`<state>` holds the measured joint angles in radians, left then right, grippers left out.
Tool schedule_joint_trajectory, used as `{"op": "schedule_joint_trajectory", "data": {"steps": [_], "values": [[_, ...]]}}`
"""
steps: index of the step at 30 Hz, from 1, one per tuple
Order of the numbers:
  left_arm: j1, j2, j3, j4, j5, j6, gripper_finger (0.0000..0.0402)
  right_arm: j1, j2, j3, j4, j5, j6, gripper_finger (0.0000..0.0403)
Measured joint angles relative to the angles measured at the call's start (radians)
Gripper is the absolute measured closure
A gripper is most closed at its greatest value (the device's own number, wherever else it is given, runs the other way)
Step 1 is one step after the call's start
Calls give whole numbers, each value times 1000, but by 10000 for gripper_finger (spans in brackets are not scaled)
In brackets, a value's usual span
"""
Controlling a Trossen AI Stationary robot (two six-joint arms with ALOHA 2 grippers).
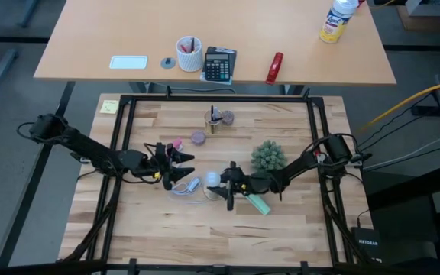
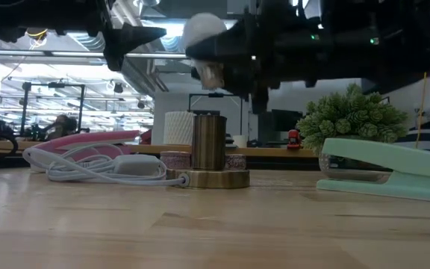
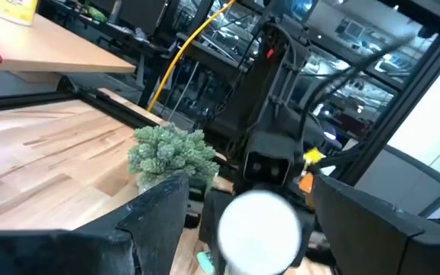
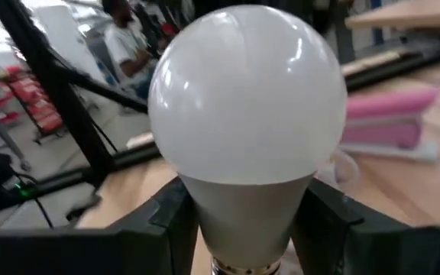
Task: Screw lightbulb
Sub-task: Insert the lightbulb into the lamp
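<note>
The right hand (image 1: 231,186) pinches the lightbulb (image 1: 213,179) by its lower body, raised above the tabletop (image 1: 296,221), dome pointing up, with the left hand (image 1: 176,166), whose fingers are spread, just beside it.

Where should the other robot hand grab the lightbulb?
The right gripper is already clamped on the lightbulb at its narrow neck, so only the round white top is free. The open left gripper faces that dome and could probably close gently around its widest part, coming straight on.
</note>
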<state>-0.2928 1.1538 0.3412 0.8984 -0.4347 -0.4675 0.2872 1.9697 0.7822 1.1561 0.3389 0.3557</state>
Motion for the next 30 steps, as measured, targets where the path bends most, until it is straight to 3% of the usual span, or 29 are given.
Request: {"op": "schedule_joint_trajectory", "data": {"steps": [11, 20, 30], "values": [[0, 0, 1, 35, 0, 3, 133, -4, 0, 0, -91, 57, -18, 235], [0, 0, 50, 29, 0, 73, 133, -29, 2, 0, -84, 38, -70, 235], [31, 1, 64, 23, -22, 74, 133, -26, 130, 0, 137, -26, -73, 235]]}}
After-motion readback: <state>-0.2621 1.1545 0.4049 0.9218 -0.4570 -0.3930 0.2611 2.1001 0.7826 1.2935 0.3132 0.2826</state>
